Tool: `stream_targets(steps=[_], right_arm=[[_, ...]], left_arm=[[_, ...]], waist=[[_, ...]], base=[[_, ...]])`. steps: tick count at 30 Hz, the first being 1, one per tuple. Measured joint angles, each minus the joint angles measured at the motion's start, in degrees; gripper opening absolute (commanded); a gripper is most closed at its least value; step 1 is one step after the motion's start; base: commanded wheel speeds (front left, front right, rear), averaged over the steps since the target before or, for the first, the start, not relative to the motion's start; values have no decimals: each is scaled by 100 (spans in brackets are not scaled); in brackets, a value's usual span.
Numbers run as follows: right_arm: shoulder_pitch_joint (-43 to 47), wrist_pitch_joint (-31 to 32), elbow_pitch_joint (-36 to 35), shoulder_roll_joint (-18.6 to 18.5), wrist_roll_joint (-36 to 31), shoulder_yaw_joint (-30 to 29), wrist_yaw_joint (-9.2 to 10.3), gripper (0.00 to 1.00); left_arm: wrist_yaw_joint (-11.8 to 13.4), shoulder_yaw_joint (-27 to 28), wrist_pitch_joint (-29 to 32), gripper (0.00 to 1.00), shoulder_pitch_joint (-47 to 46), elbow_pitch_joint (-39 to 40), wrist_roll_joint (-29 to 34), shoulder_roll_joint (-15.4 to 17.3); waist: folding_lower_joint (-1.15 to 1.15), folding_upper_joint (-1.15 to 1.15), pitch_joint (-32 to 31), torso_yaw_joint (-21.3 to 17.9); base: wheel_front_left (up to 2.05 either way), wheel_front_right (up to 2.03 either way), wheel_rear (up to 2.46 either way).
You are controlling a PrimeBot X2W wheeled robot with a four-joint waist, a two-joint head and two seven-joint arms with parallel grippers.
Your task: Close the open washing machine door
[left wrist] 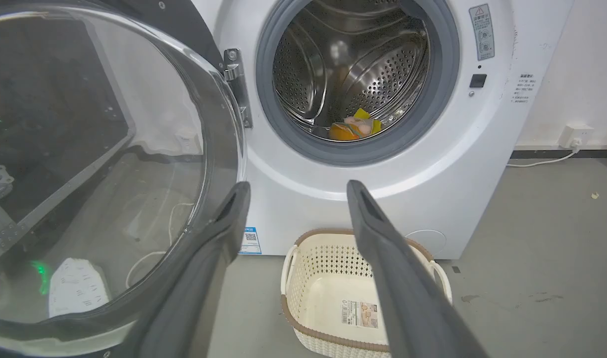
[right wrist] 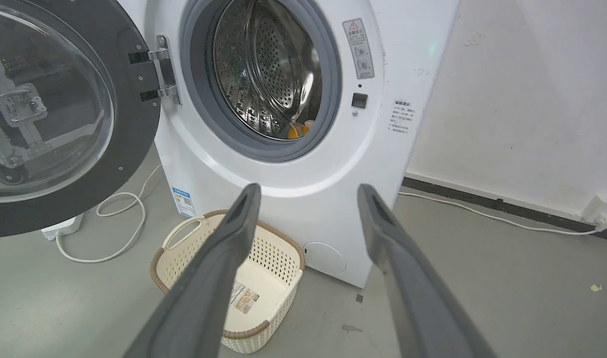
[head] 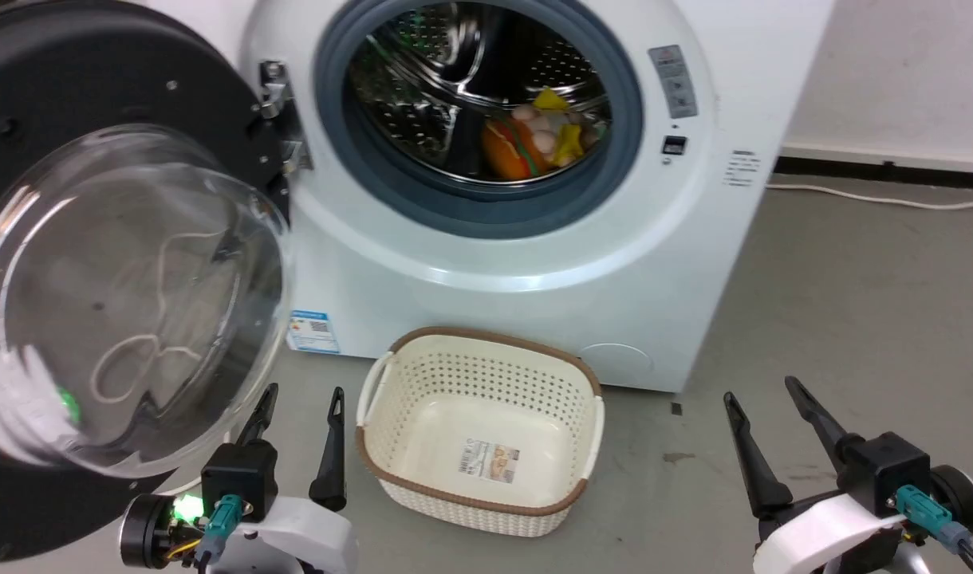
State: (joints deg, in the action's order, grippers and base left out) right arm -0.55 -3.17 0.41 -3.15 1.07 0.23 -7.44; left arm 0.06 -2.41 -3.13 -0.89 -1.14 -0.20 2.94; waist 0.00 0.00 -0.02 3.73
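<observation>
One washing machine door (head: 96,72) stands wide open, hinged left of the porthole. One washing machine (head: 534,263), toys in drum, count unclear. One cream basket (head: 486,375) on the floor before it. Two grippers: left gripper (head: 305,391) by the door's lower rim, right gripper (head: 759,389) well apart; both spread, empty.

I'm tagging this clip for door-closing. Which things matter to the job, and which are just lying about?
For the job: washing machine door, washing machine, left gripper, right gripper.
Lying about: basket, toys in the drum, power strip.
</observation>
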Motion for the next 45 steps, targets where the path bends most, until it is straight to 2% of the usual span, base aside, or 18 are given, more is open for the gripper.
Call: stream_targets(steps=[14,27,45], right_arm=[[19,-100,118,-69,0,308,0,100],[-262,-245,406,-289,160,831,0,100],[-320,-514,638,-405,248,1141,0,100]], left_arm=[[87,-23,-156,100,42,36,-43,12],[280,-26,-313,100,263,255,-57,10],[405,-136,-559,100,397,375,-49,11]], waist=[[0,0,0,654],[0,0,53,1005],[0,0,48,1499]], base=[[0,0,0],[-10,-10,-10],[-3,-3,-3]])
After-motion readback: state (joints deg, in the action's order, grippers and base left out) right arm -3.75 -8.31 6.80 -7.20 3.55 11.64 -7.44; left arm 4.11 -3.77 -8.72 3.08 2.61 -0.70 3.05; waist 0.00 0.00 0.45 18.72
